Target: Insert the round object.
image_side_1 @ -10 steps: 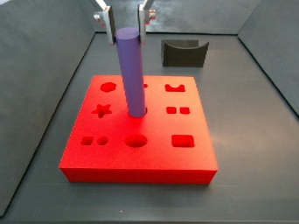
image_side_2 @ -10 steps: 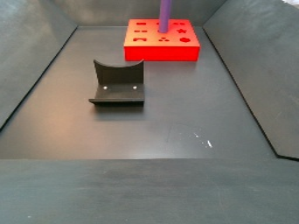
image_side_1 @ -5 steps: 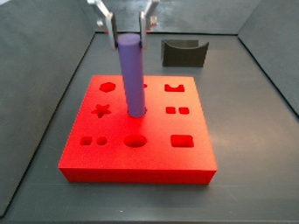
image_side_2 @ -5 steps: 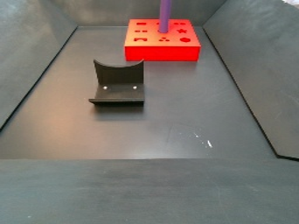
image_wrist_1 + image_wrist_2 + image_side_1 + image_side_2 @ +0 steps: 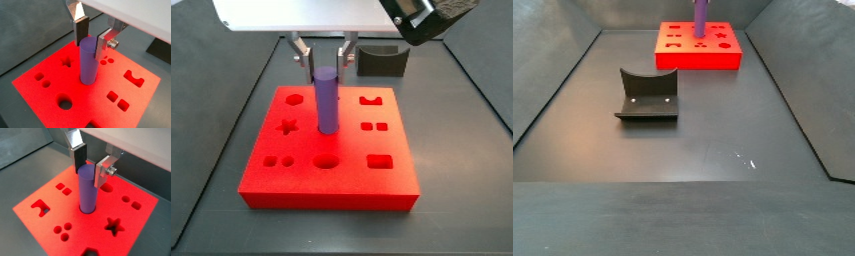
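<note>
The round object, a slim purple cylinder peg [image 5: 326,100], stands upright with its lower end sunk in a round hole near the middle of the red block [image 5: 352,185]. It shows in both wrist views [image 5: 89,62] [image 5: 87,190] and far off in a side view [image 5: 702,12]. My gripper [image 5: 323,66] is straight above the block, and its silver fingers flank the peg's top end and are closed on it [image 5: 91,44] [image 5: 89,172]. Another round hole [image 5: 65,102] in the block is empty.
The red block [image 5: 700,60] has several other shaped holes: star, squares, small circles. A small dark grey holder [image 5: 381,60] [image 5: 647,95] stands on the dark floor apart from the block. Grey walls enclose the floor on all sides.
The gripper has moved down with the peg. The peg has sunk deeper into the block's hole, so much less of it stands above the red surface.
</note>
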